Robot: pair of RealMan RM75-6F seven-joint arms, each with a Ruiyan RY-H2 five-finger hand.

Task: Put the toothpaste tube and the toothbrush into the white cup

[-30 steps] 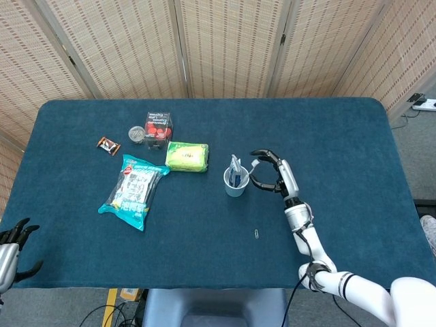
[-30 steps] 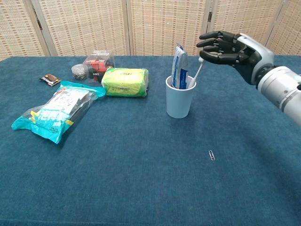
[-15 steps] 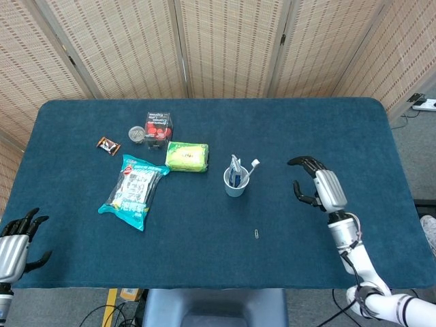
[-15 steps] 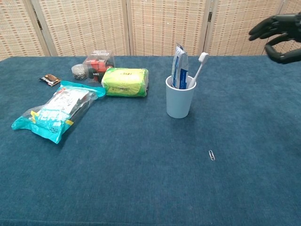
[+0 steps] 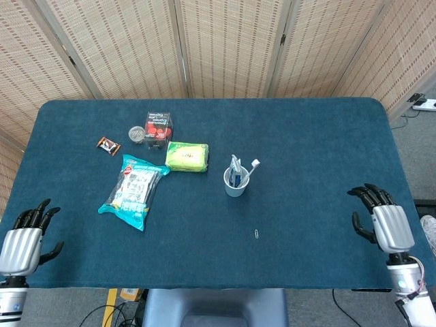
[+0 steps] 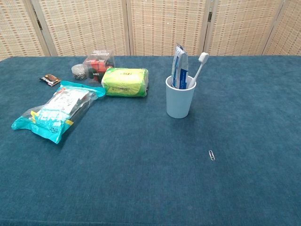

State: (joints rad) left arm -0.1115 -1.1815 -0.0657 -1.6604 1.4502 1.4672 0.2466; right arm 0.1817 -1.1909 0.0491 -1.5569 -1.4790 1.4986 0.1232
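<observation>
A white cup [image 6: 179, 100] stands upright near the table's middle, also the white cup [image 5: 235, 182] in the head view. A blue and white toothpaste tube [image 6: 178, 66] stands in it, with a white toothbrush [image 6: 199, 68] leaning to its right, head up. My right hand [image 5: 383, 221] hangs at the table's near right edge, fingers apart and holding nothing, far from the cup. My left hand [image 5: 26, 240] sits at the near left corner, likewise holding nothing. The chest view shows neither hand.
Left of the cup lie a green packet [image 6: 124, 82], a teal snack bag [image 6: 56, 109], a red and black box [image 6: 98, 62], a small round tin [image 6: 80, 71] and a dark wrapped sweet [image 6: 49, 79]. A paperclip [image 6: 211, 155] lies on the blue cloth in front of the cup.
My right hand has drawn back from beside the cup to the table's near right edge, leaving the chest view. My left hand has come up slightly at the near left corner.
</observation>
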